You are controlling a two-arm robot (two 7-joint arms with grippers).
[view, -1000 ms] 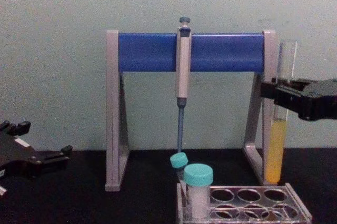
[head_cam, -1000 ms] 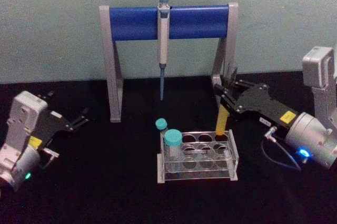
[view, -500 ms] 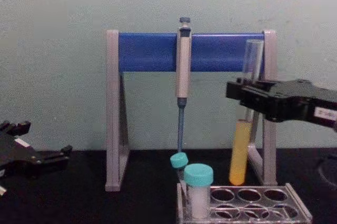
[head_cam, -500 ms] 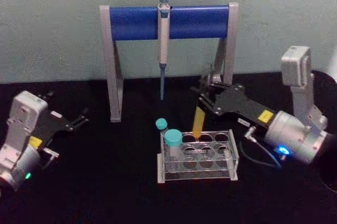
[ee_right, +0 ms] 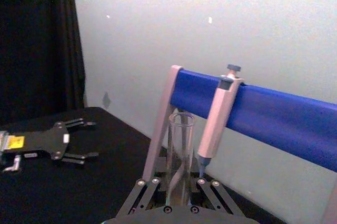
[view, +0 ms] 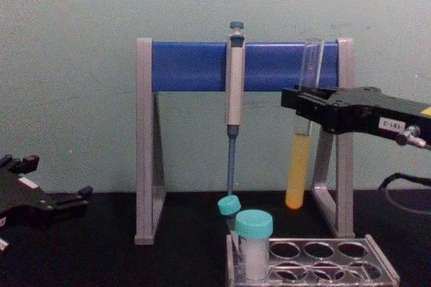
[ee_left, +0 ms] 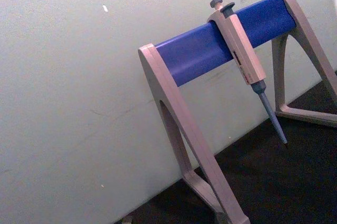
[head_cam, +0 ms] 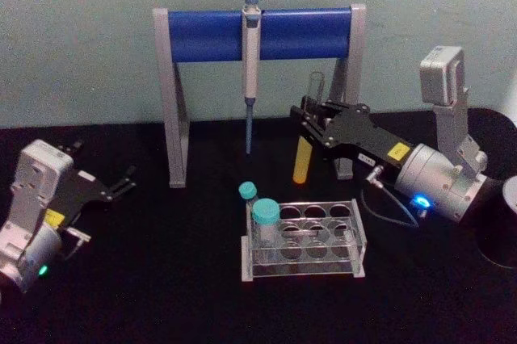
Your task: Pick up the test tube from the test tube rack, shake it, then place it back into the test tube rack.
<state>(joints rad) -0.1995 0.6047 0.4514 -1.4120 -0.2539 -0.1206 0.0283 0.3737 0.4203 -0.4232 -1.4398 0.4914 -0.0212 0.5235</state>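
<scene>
black tabletop (head_cam: 161,304) is stretching across the whole scene, and the grey-and-blue pipette stand (head_cam: 210,35) is standing at its back against the pale wall. the right gripper (head_cam: 310,120) is reaching in from the right, its fingers clamping the test tube (head_cam: 301,165) around the clear glass above the liquid. the left gripper (head_cam: 121,183) is resting low over the table on the left, well apart from everything else, its fingers spread with nothing between them. the clear acrylic test tube rack (head_cam: 304,261) is sitting near the front of the table, ahead of the stand. the grey-blue pipette (head_cam: 250,49) is hanging from the middle of the stand's blue bar, tip pointing down. the test tube is hanging in the air, out of the rack, above and behind its holes and near the stand's right leg. it is leaning a little, with yellow liquid filling its lower part. a teal-capped white vial (head_cam: 265,216) is standing at the rack's left end, with a second teal-capped vial (head_cam: 247,191) just behind it.
</scene>
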